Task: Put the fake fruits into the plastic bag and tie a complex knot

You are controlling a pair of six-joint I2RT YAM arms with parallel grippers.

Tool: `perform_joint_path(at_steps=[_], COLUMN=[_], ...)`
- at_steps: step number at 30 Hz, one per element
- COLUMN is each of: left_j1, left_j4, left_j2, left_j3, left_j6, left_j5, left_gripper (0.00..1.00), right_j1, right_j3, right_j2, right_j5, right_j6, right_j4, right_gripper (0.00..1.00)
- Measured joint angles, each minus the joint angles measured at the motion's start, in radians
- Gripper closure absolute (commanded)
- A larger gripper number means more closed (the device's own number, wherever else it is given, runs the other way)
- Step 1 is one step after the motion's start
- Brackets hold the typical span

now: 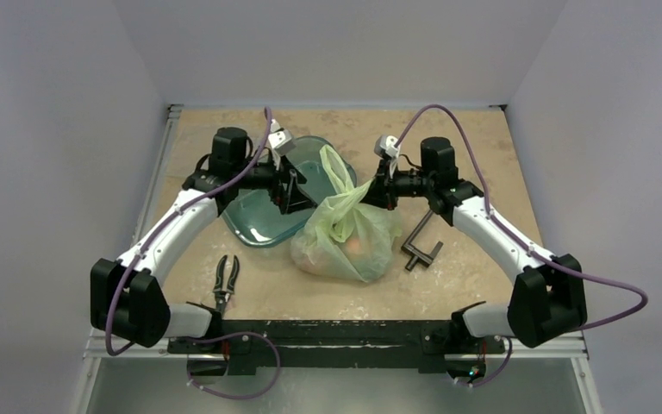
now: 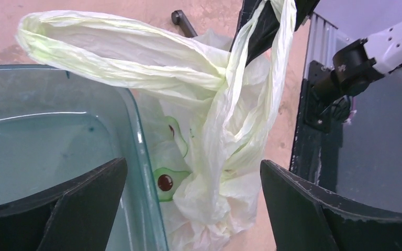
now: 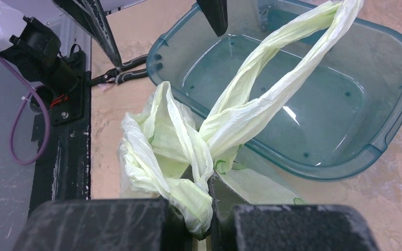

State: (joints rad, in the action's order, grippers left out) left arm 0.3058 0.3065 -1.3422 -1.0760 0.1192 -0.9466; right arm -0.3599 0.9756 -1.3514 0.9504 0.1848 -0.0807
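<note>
Tying stage now: the fake fruits (image 1: 355, 247) sit inside the plastic bag (image 1: 349, 237), just beside the tub (image 1: 254, 222). My right gripper (image 3: 201, 212) is clamped on one twisted handle (image 3: 186, 193); my left gripper (image 2: 192, 172) gapes wide, holding nothing. Next, I reckon, the left must catch the free loop (image 2: 110, 52) and cross it over.

The pale green plastic bag (image 1: 345, 237) sits fat and full near the middle of the bench (image 1: 483, 164). Its crinkly top is twisted and loops toward 12 o'clock. An orange fruit (image 1: 355, 247) shows through inside.
</note>
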Motion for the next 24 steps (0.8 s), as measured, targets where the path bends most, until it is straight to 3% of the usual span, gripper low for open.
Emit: perform_joint_path(at_steps=[11,22,24], left_j1=[0.148,0.199,0.199], left_j4=[-0.339,-0.533,-0.564], left_j2=[-0.069,-0.095,-0.111], left_j3=[0.071,0.166,0.168], left_j6=[-0.396,-0.494,-0.495], left_j5=[0.052,0.192,0.198], left_gripper=[0.0,0.0,0.15], right_j1=[-0.013,-0.013,-0.013], right_j3=[-0.015,-0.019,-0.03], right_j2=[0.03,0.041,0.06], right_j5=[-0.019,-0.014,-0.006], right_j6=[-0.001,-0.002,-0.001], right_j4=[0.022,0.022,0.022], right_gripper=[1.0,1.0,1.0])
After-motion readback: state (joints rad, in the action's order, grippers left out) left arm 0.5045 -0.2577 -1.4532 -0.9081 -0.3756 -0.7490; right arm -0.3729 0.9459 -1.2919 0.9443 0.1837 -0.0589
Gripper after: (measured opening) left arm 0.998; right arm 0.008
